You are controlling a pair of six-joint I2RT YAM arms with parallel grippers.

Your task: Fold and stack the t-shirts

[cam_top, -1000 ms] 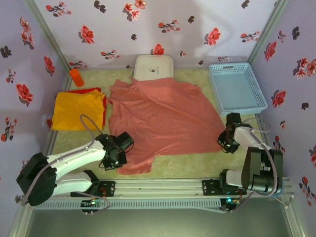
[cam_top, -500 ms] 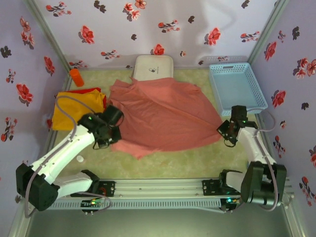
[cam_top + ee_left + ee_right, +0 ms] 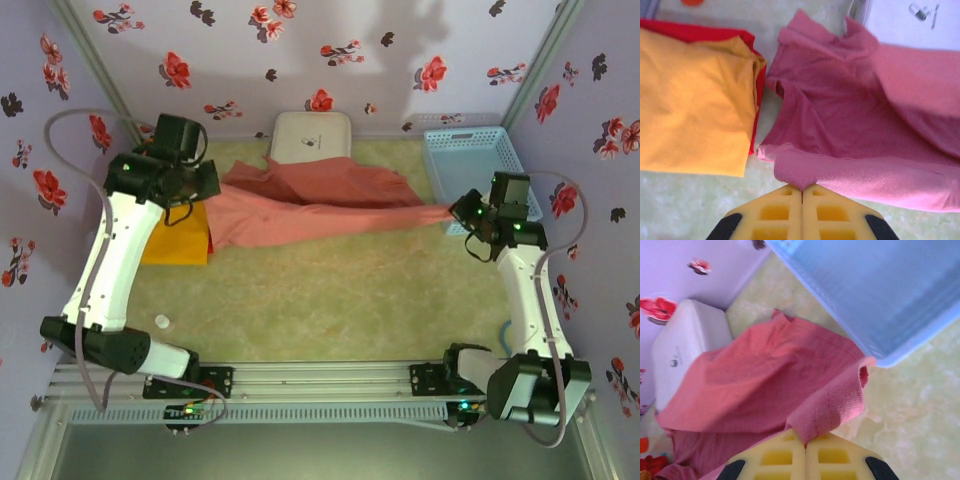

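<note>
The salmon-pink t-shirt (image 3: 320, 205) lies across the back of the table, its near edge lifted and pulled taut between both grippers. My left gripper (image 3: 210, 200) is shut on the shirt's left corner, next to the folded yellow-orange t-shirt (image 3: 178, 246) with a red t-shirt (image 3: 209, 236) edging it. In the left wrist view the fingertips (image 3: 801, 190) pinch a fold of pink cloth (image 3: 850, 115) beside the yellow-orange shirt (image 3: 690, 115). My right gripper (image 3: 456, 212) is shut on the right corner; its tips (image 3: 805, 444) clamp a bunched flap of the pink shirt (image 3: 765, 385).
A white rounded box (image 3: 310, 135) stands at the back, partly under the pink cloth. The light blue basket (image 3: 475, 170) sits at the back right, close to my right gripper. A small white object (image 3: 162, 321) lies on the mat near the left arm's base.
Both grippers have lifted the pink shirt's near edge and carried it toward the back, folding the shirt over itself. The left arm swung far to the back left.
</note>
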